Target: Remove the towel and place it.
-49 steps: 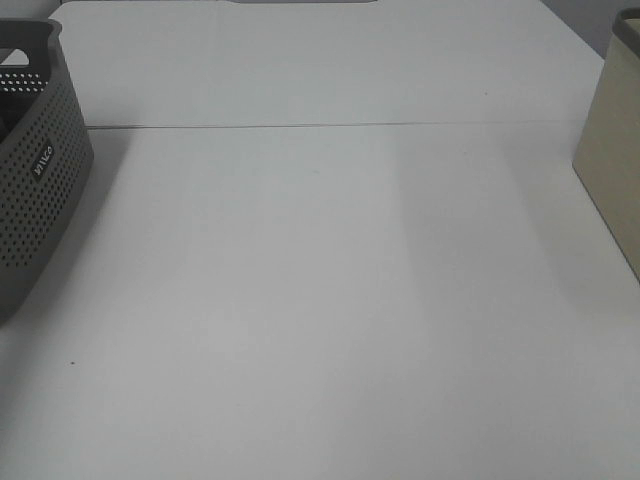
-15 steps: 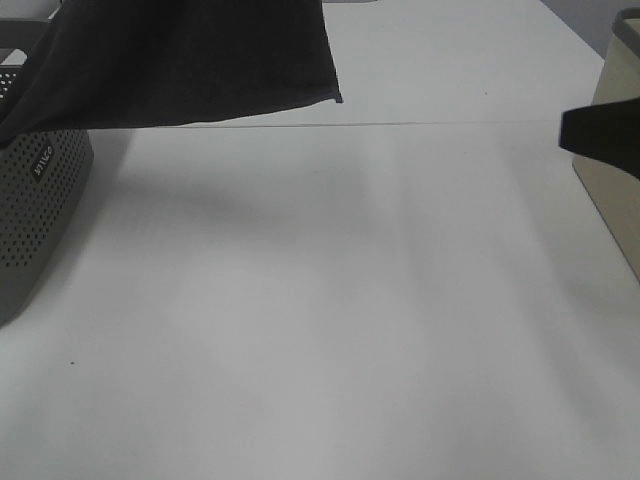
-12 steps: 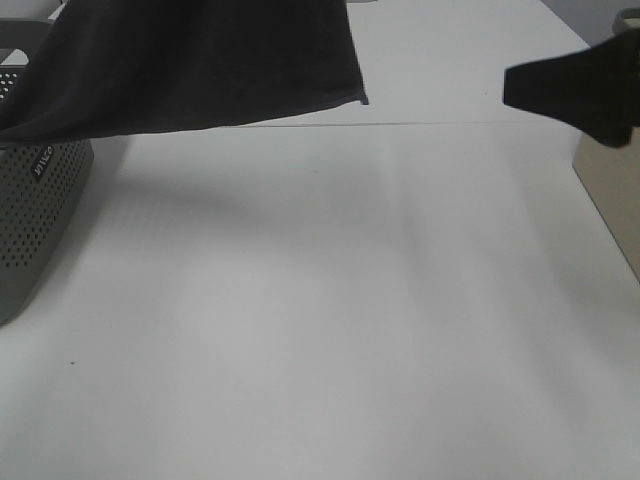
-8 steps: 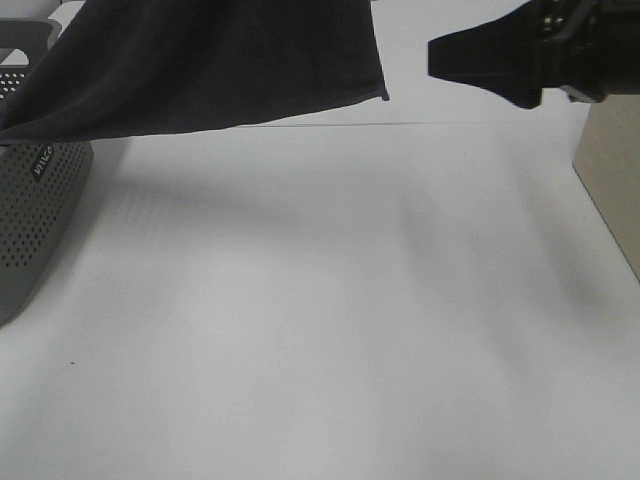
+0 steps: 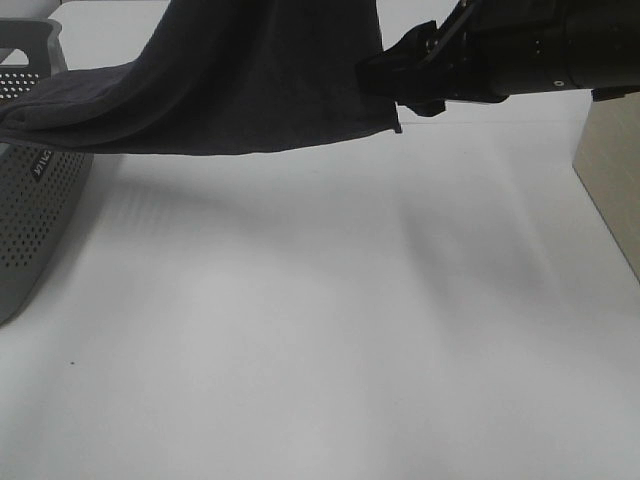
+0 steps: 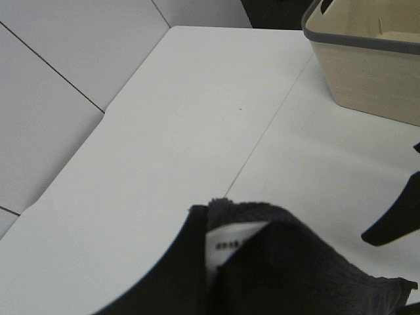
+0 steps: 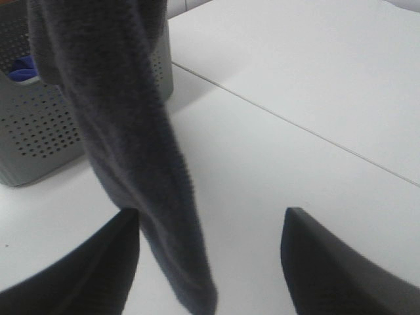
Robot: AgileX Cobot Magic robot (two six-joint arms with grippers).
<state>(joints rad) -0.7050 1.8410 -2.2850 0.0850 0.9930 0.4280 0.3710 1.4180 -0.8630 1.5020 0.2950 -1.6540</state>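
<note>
The dark towel (image 5: 260,85) hangs in the air, one end draped on the grey perforated basket (image 5: 30,210), its lower edge roughly level across the middle. In the left wrist view the towel (image 6: 275,275) with a white label bunches right at the camera and hides the left fingers; that gripper is above the exterior view. My right gripper (image 5: 392,88) reaches in from the right at the towel's hanging right edge. It is open, and the towel edge (image 7: 151,170) hangs between its two fingers (image 7: 98,262) without being pinched.
A beige bin (image 5: 612,170) stands at the right edge of the white table (image 5: 320,330); the left wrist view also shows the bin (image 6: 367,65). Something blue (image 7: 23,65) lies inside the basket (image 7: 39,131). A seam crosses the far table.
The towel rose out of the basket and swung right, its free corner dropping lower. My right arm came in from the right edge to the towel's right side, jaws open throughout.
</note>
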